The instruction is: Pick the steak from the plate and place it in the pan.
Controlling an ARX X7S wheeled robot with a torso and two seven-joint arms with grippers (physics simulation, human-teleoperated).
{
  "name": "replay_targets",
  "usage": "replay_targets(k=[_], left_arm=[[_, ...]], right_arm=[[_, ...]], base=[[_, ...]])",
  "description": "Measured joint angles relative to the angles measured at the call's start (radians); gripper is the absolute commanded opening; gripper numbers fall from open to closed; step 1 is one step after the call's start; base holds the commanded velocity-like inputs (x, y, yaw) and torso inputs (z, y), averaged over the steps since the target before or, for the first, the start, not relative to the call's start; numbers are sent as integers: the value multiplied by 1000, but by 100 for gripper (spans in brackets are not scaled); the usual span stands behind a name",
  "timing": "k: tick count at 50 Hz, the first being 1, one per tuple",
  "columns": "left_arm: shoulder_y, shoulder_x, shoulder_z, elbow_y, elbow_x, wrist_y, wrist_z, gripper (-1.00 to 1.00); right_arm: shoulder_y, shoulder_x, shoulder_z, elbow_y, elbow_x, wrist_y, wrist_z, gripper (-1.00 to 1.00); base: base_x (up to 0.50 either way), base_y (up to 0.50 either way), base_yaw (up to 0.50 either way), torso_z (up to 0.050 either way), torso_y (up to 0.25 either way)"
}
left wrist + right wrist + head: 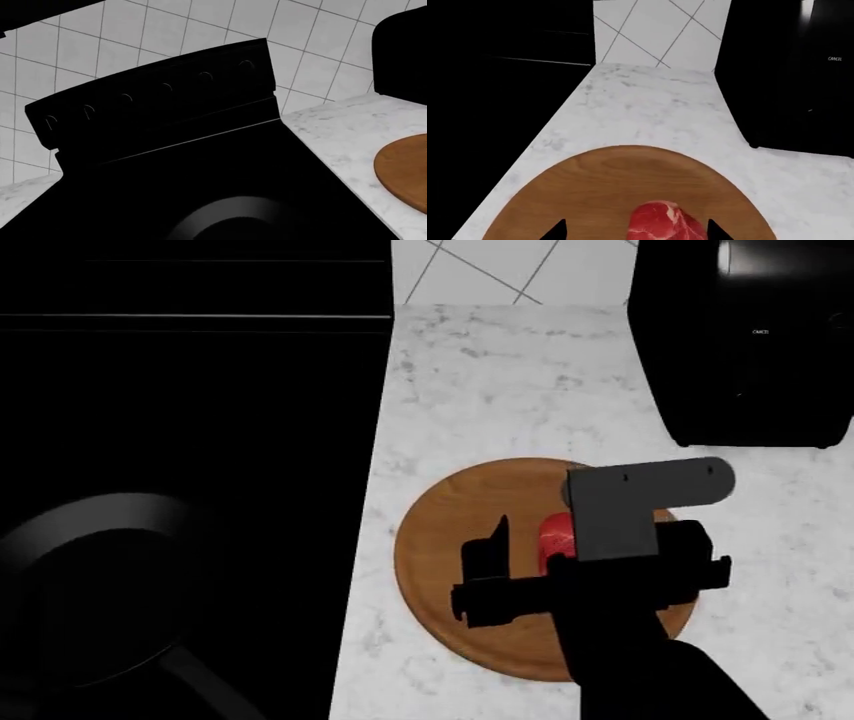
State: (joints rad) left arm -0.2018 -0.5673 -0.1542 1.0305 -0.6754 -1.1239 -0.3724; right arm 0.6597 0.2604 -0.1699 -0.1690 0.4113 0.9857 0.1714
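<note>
The steak (553, 536) is a small red marbled chunk lying on the wooden plate (441, 540) on the marble counter. In the right wrist view the steak (664, 224) sits between my right gripper's (636, 231) two dark fingertips (558, 231), nearer one of them; the jaws are open and just above the plate (594, 185). In the head view the right gripper (550, 530) hovers over the plate's right half. The black pan (94, 590) rests on the dark stove at lower left; its rim (220, 215) also shows in the left wrist view, with the plate's edge (407, 170). My left gripper is out of view.
A black appliance (741, 340) with a CANCEL label stands at the counter's back right. The black stove (187, 390) borders the marble counter (507, 390) on the left; its knob panel (153, 95) backs onto the tiled wall (300, 30).
</note>
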Motion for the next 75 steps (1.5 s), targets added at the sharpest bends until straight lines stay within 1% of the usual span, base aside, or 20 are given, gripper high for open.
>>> replay_targets(k=[23,42,43,53,58,63,69,75], left_arm=[[-2,-42,3,-3,-80,16,-57,100],[-6,-76,2,-3,-154,26,-110,100],[-5,-78,2,-3,-157,28,-112,100],[-2,-97,4,-5,-185,42,-136,100],[-2,-104,9,-9,-192,51,-146,100],[-2,-107,19,-13,-194,62,-155,100],[-6,-103,46,-26,-176,84,-161,100],[-16,-88,94,-49,-133,116,-165,100]], right_arm=[[2,-17,12,163,-31,-84,24,100],[52,-39,-6,325,-73,-173,9,100],[54,-40,-6,329,-75,-177,8,-100],[59,-43,-2,338,-63,-185,23,-100],[41,-36,-1,263,-33,-141,42,-100],[36,-32,34,62,51,10,75,-100],[73,-41,130,-180,199,242,104,-100],[123,-23,188,-320,359,393,144,-100]], base=[[0,0,0,0,0],[1,0,0,0,0],[0,0,0,0,0],[1,0,1,0,0],[0,0,0,0,0],[0,0,1,0,0],[0,0,0,0,0],[0,0,0,0,0]])
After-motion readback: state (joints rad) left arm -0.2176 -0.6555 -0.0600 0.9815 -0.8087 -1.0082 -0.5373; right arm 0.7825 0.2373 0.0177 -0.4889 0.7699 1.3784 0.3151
